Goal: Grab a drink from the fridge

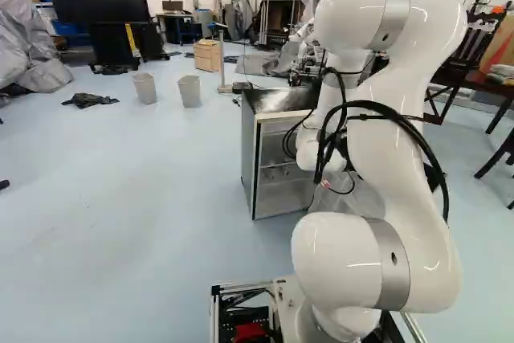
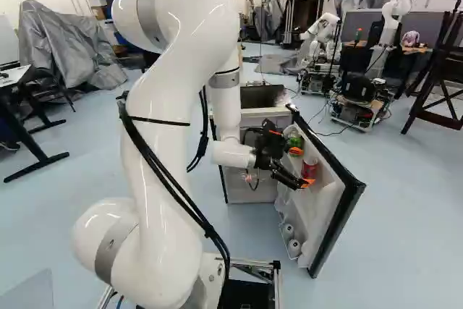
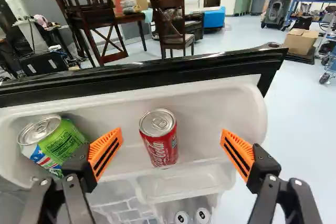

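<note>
**Red soda can (image 3: 160, 142) lined up; a careful squeeze is called for**

In the left base view, the fridge (image 1: 249, 154) is seen at about eleven o'clock from the arm's lowest joint (image 1: 345, 323). Its interior is exposed, but the far end of the arm (image 1: 397, 170) is hidden, so nothing can be judged there about the grip.

In the right base view, the door (image 2: 346, 211) is seen swung open, at about two o'clock from the joint. The gripper (image 2: 302, 167) is held at the door's inner side, close by the red soda can. A green soda can (image 3: 62, 142) is seen at eleven o'clock from the red one.

In the wrist view, twelve o'clock being taken as straight ahead of the gripper, the red soda can is found just short of twelve, upright in the upper door shelf (image 3: 210, 111). It is flanked by the orange pads (image 3: 106, 153), which are set wide apart with nothing clamped. The green soda can is tilted at about ten o'clock, beyond one finger.

The step in hand is judged to be the final alignment before grasping. If the reach is deep enough, which cannot be told, the fingers are next to be closed evenly; otherwise a short advance is needed first. Because the can sits nearer one pad, it could be nudged or tipped if centring is neglected.
</note>
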